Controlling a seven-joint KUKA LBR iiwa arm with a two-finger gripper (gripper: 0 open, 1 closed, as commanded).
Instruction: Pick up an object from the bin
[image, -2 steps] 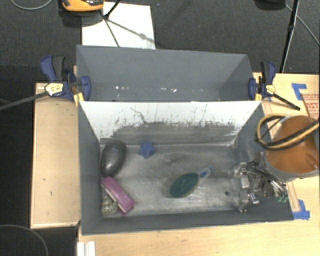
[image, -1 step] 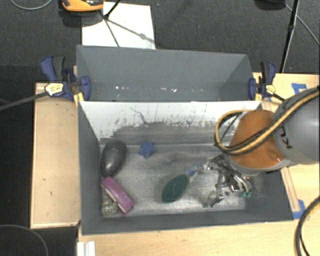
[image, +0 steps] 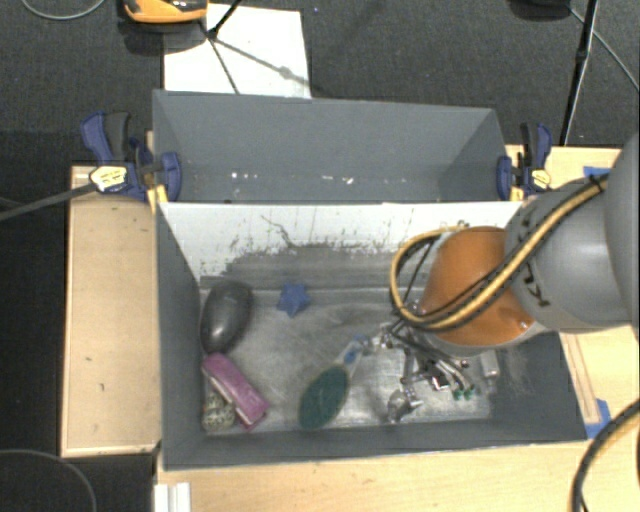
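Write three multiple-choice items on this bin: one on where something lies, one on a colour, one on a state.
1. The dark grey oval thing lies: A by the bin's left wall; B at the right wall; C outside.
2. The block near it is: A yellow; B pink; C white.
3. The green oval is: A lifted; B flat on the floor, apart from the tool; C on the rim.
Answers: A, it sits beside the left wall; B, its faces are pink; B, it rests on the floor left of the tool.
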